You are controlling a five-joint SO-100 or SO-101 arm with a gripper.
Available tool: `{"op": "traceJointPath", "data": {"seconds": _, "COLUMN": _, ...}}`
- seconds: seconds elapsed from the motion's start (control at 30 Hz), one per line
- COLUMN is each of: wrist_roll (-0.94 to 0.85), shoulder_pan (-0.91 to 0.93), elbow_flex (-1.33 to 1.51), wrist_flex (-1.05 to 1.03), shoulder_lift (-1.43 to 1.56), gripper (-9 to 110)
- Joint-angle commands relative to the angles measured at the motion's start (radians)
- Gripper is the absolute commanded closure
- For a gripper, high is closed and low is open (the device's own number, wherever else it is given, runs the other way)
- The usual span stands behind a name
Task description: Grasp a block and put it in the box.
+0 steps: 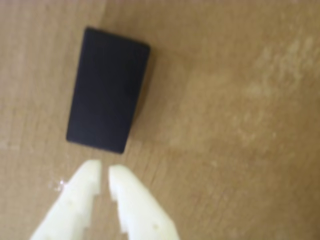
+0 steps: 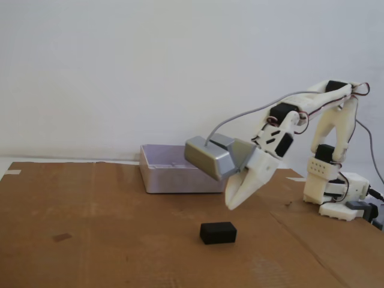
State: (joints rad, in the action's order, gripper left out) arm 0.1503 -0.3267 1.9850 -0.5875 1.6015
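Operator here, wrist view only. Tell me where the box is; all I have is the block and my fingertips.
Observer: The box sits at the back of the table, behind the arm's camera module in the fixed view.
Operator: Give me my height over the block.
Observer: The gripper hangs in the air above the block, not touching it.
Operator: Report what's in the box.
Observer: Cannot tell; its near wall hides the inside.

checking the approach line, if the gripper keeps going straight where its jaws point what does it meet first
Probably the block, just ahead of the nearly closed gripper in the wrist view; the fixed view hints it might meet cardboard just short.
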Motion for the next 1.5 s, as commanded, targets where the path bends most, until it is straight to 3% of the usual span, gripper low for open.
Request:
{"op": "traceJointPath", "data": {"seconds": 0.0, "wrist_roll": 0.002, "shoulder_pan": 0.002, "elbow_flex": -0.163, "wrist_flex": 0.044, "shoulder_lift": 0.002, "gripper": 101}}
{"op": "traceJointPath", "data": {"seconds": 1.27, "wrist_roll": 0.002, "shoulder_pan": -0.009, "elbow_flex": -0.218, "wrist_flex": 0.044, "shoulder_lift": -0.089, "gripper": 101}}
{"op": "traceJointPath", "data": {"seconds": 1.47, "wrist_roll": 0.002, "shoulder_pan": -0.012, "elbow_flex": -0.222, "wrist_flex": 0.046, "shoulder_lift": -0.087, "gripper": 87}}
